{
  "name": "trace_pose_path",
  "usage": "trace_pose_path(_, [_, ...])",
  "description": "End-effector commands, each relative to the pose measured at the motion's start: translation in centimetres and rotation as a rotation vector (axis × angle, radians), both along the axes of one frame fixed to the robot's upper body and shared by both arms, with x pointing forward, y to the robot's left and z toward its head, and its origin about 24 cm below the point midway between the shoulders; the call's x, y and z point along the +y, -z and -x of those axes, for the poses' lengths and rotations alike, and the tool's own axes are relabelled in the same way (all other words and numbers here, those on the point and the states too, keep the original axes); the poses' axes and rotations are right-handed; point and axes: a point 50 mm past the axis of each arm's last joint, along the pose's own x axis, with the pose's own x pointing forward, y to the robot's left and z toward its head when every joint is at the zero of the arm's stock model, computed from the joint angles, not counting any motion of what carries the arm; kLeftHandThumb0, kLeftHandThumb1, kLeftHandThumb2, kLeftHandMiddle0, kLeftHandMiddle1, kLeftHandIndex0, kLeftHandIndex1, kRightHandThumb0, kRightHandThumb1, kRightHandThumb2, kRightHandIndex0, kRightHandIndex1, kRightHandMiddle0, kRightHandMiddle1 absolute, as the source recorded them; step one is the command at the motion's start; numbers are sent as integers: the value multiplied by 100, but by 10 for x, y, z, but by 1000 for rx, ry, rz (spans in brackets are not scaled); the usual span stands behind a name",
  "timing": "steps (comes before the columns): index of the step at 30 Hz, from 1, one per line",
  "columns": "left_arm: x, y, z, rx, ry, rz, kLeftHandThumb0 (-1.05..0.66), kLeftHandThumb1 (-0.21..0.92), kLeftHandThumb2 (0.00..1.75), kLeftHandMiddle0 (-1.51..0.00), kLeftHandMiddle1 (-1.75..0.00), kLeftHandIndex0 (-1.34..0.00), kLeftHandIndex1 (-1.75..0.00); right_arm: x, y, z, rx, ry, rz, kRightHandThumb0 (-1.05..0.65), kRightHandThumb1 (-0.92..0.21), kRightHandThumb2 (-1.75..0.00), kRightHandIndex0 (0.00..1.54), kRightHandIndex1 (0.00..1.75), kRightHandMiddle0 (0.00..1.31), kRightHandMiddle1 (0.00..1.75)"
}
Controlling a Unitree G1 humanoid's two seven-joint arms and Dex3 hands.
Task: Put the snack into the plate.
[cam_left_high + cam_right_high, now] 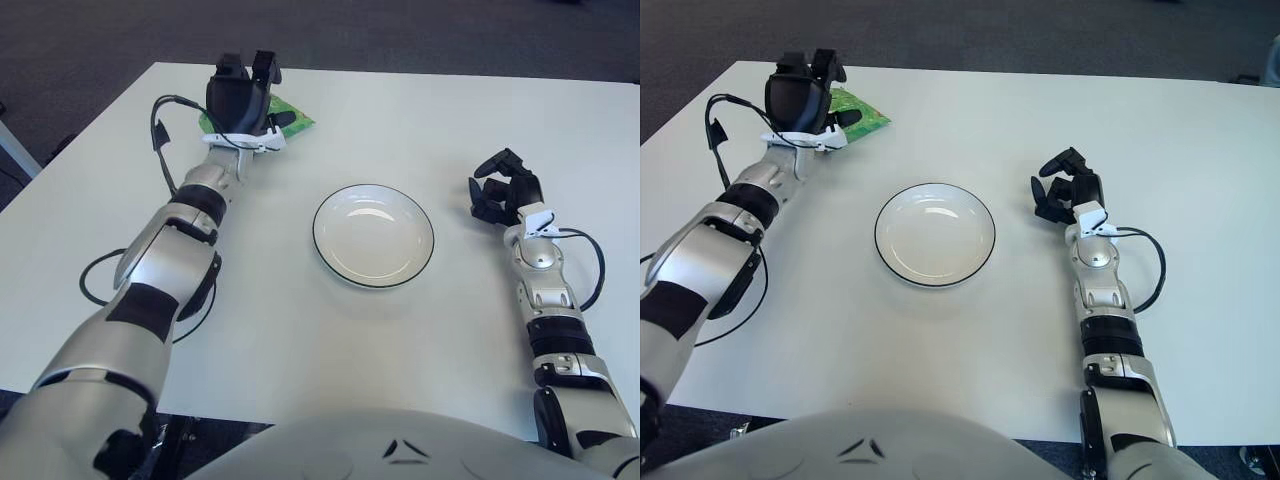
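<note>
The snack, a green packet (297, 120), lies on the far left part of the white table (300, 340). My left hand (250, 88) is over it and hides most of it; only the packet's right corner shows. The fingers point outward, spread, and hold nothing. Whether the palm touches the packet I cannot tell. A white plate (375, 240) with a dark rim sits empty in the middle of the table. My right hand (500, 193) shows to the right of the plate, loosely bent and holding nothing.
A black cable (165, 120) loops beside my left forearm and another (590, 270) beside my right wrist. The table's far edge runs just beyond the snack, with dark carpet behind.
</note>
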Motion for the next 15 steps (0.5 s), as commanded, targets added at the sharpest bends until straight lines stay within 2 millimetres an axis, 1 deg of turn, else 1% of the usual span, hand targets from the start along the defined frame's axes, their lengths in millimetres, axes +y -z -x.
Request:
trace_pose_path(1, [3,-1,-5,62,-32,-53,-78,92,69,-27,-55,-1,-105,0,59,25,267,16,-5,-41,-56,-101,100,175,43,175])
trace_pose_path(5, [3,0,-7,112,-60,-75,-85,92,79,-24,-36,0,-88,0,59,24,265,13,-3,-41,-56,-101,101,175,43,175])
trace_pose_path(7, [3,0,-9,141,-80,-87,-87,92,82,-23,-32,0,-83,0,59,24,268,12,2,-41,-56,-101,102,175,43,175])
trace_pose_path(10, [3,0,-12,189,-118,-114,-90,92,85,-24,-23,0,-78,0,60,24,268,12,9,-41,-56,-100,102,175,43,175])
trace_pose_path(15, [0,2,-16,279,-179,-153,-94,92,92,-22,-16,0,-73,1,60,25,264,14,21,-41,-56,-101,103,175,43,175])
